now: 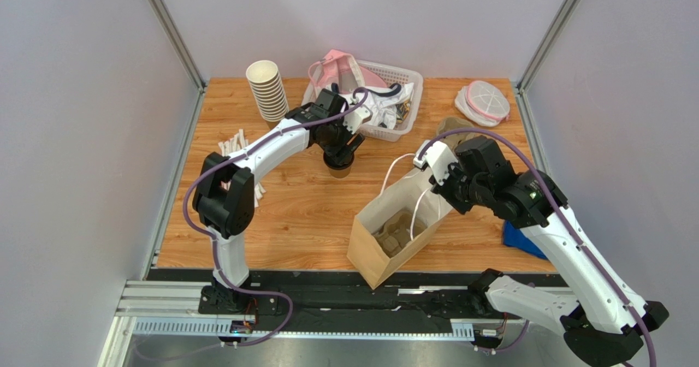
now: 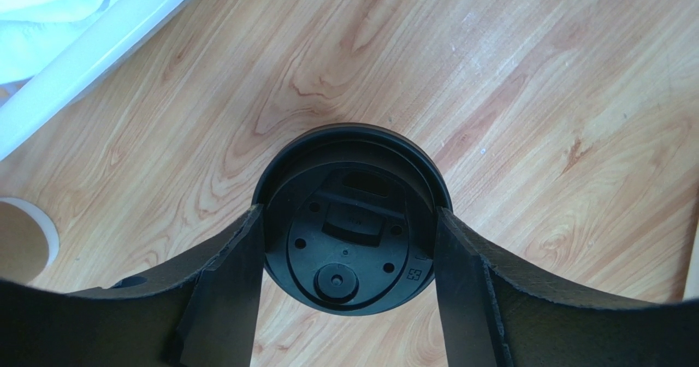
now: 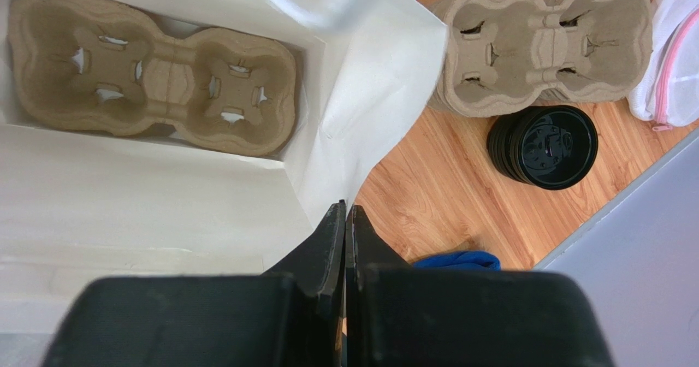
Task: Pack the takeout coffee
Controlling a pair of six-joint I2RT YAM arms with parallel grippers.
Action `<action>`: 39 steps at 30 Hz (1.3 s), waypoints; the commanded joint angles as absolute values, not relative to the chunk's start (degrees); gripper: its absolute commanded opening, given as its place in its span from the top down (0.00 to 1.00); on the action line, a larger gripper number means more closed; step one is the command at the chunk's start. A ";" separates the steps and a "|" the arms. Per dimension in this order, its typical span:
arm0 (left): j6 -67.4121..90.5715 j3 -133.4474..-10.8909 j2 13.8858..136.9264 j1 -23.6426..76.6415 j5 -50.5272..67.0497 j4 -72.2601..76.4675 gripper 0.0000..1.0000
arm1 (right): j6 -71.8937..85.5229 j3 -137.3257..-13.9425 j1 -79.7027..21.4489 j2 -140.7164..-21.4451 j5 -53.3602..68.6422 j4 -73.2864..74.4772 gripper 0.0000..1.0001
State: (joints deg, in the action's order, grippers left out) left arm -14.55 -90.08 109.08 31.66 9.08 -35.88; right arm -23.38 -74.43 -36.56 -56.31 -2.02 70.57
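The takeout coffee [image 1: 340, 167], a brown paper cup with a black lid [image 2: 353, 219], stands on the wooden table in front of the white basket. My left gripper [image 1: 338, 149] reaches down over it. In the left wrist view its two fingers [image 2: 234, 285] press against opposite sides of the lid rim, so the left gripper [image 2: 349, 211] is shut on it. A brown paper bag [image 1: 371, 256] leans open at centre, with a cardboard cup carrier [image 3: 156, 76] lying in its bottom. My right gripper [image 3: 344, 210] is shut on the bag's rim [image 3: 361, 138] at its right side.
A stack of lidless cups [image 1: 267, 91] and a white basket [image 1: 406, 97] stand at the back. Spare carriers [image 3: 541, 47], loose black lids [image 3: 543, 147], a blue cloth [image 3: 459, 260] and a white mesh pouch [image 1: 482, 103] lie on the right. White sticks [image 1: 234, 144] lie at the left.
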 commanded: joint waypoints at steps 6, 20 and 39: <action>-16.44 -88.16 103.37 31.29 9.32 -42.45 0.62 | -21.97 -77.87 -36.39 -57.83 1.12 71.45 0.83; -18.20 -93.86 82.81 31.20 13.79 -58.44 0.72 | -20.65 -91.22 -36.30 -60.73 3.24 73.65 0.26; -14.24 -101.51 61.71 31.38 31.54 -67.50 0.72 | -37.35 -97.21 -36.39 -69.96 11.69 70.49 0.21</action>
